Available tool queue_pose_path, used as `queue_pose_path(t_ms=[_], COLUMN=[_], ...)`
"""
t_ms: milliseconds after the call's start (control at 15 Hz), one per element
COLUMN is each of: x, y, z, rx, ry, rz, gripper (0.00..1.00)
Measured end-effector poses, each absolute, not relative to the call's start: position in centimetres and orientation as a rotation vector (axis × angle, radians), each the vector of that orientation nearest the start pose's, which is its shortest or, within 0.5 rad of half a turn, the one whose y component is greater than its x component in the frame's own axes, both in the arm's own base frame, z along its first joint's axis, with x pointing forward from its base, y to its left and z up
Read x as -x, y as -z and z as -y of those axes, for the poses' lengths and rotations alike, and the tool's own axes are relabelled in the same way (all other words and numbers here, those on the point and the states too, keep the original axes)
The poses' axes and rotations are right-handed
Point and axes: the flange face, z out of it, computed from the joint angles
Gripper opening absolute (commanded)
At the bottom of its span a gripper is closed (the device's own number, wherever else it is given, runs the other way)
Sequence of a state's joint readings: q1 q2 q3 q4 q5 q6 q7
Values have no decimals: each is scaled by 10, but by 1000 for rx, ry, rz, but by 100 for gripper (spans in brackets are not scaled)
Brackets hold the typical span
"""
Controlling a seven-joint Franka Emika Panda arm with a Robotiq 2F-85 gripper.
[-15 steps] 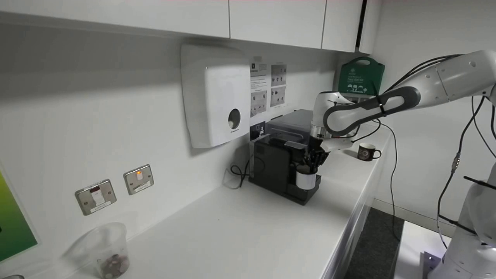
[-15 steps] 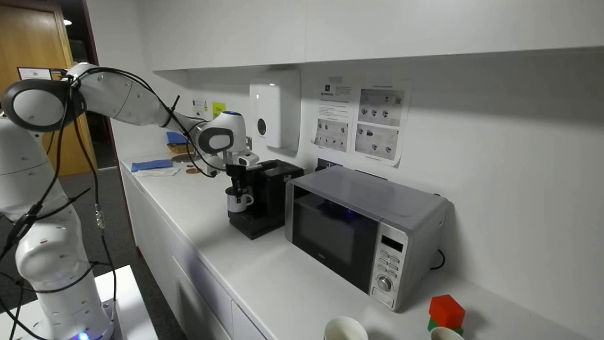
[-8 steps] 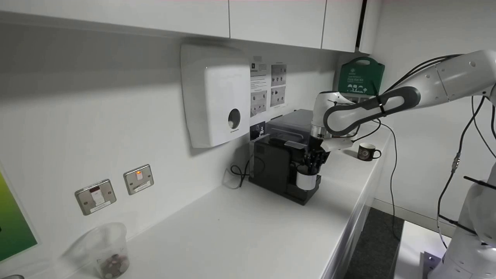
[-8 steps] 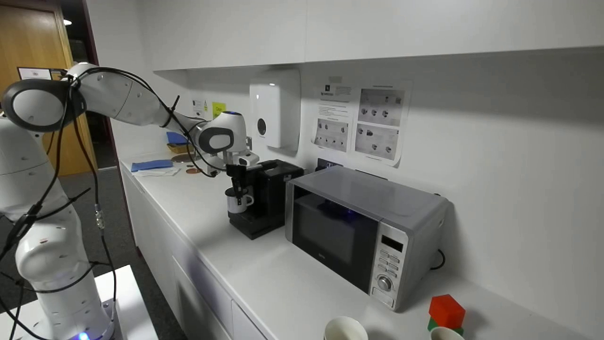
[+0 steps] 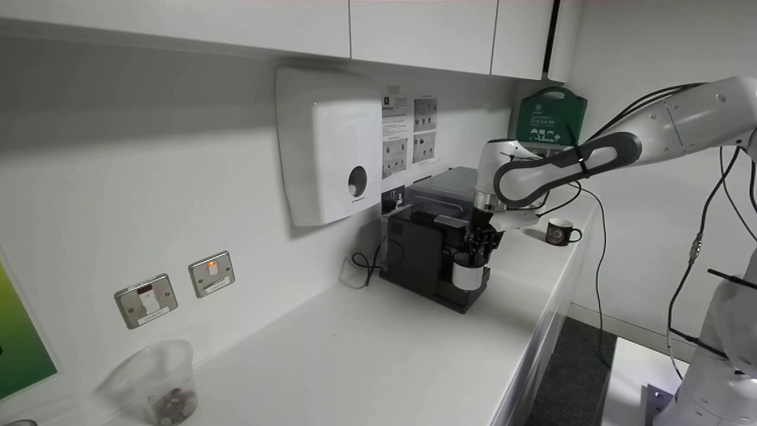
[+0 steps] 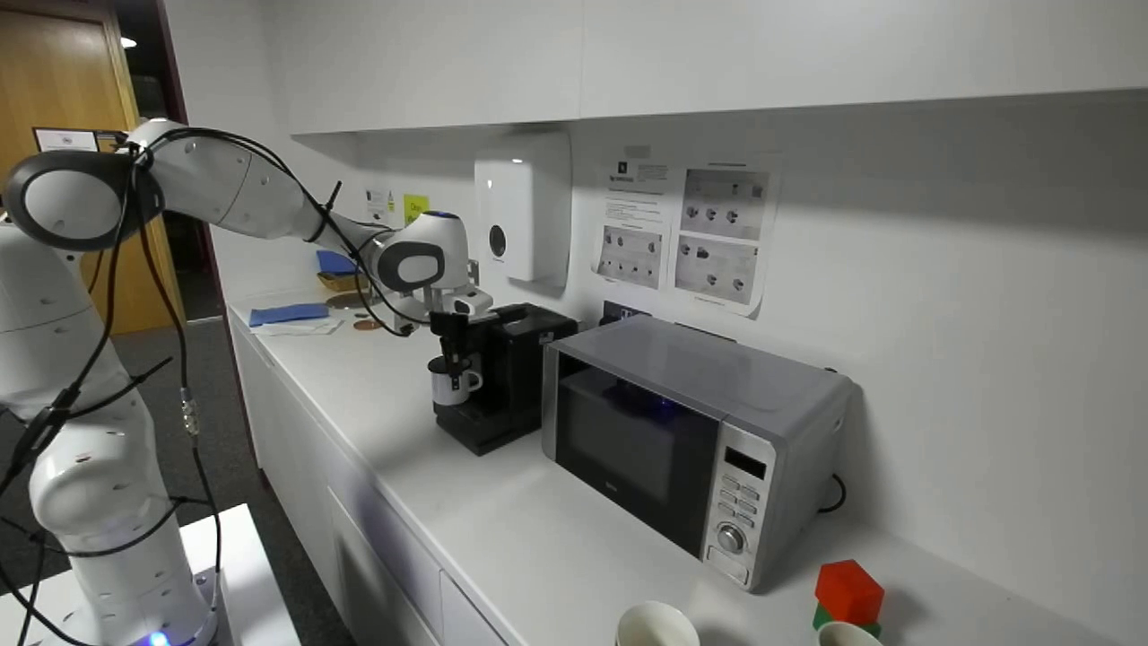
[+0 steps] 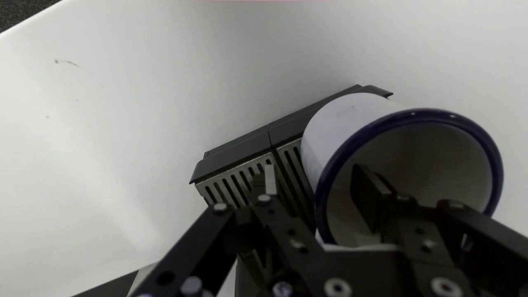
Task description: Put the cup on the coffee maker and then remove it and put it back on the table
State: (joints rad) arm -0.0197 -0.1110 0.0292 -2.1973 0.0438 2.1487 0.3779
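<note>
The white cup (image 7: 338, 123) with a dark blue rim stands upright on the slotted tray of the black coffee maker (image 5: 414, 254). Both exterior views show the cup (image 5: 467, 277) in the machine's front recess; its handle points toward the coffee maker in an exterior view. My gripper (image 7: 317, 181) straddles the cup's near wall from above: one finger (image 7: 365, 202) is inside the cup, the other finger (image 7: 270, 181) outside. Gaps show between each of them and the wall, so the jaws stand open. The table (image 5: 355, 355) is the white countertop beneath the coffee maker.
A silver microwave (image 6: 664, 431) stands close beside the coffee maker. A dark mug (image 5: 559, 232) is farther along the counter. Elsewhere are a clear container (image 5: 168, 384), another white cup (image 6: 657, 624) and a red block (image 6: 848, 592). Cabinets (image 5: 426, 29) hang overhead.
The cup has settled very slightly lower onto the coffee maker's tray. The arm looks still; the fingers are too small in the exterior views to show their movement.
</note>
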Motion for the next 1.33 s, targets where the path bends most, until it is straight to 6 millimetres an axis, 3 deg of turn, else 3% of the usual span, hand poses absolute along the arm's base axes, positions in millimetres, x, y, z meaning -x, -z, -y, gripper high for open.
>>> queue_pose_path(t_ms=[400, 533, 733, 1067, 1333], x=[-517, -517, -516, -516, -516], y=[-439, -439, -439, -438, -438], z=[-8, -8, -8, -8, -8], rx=[3036, 3036, 3036, 3037, 3037], ry=[87, 88, 86, 82, 82], rz=[-600, -599, -599, -599, -599], gripper=[42, 48, 66, 62, 66])
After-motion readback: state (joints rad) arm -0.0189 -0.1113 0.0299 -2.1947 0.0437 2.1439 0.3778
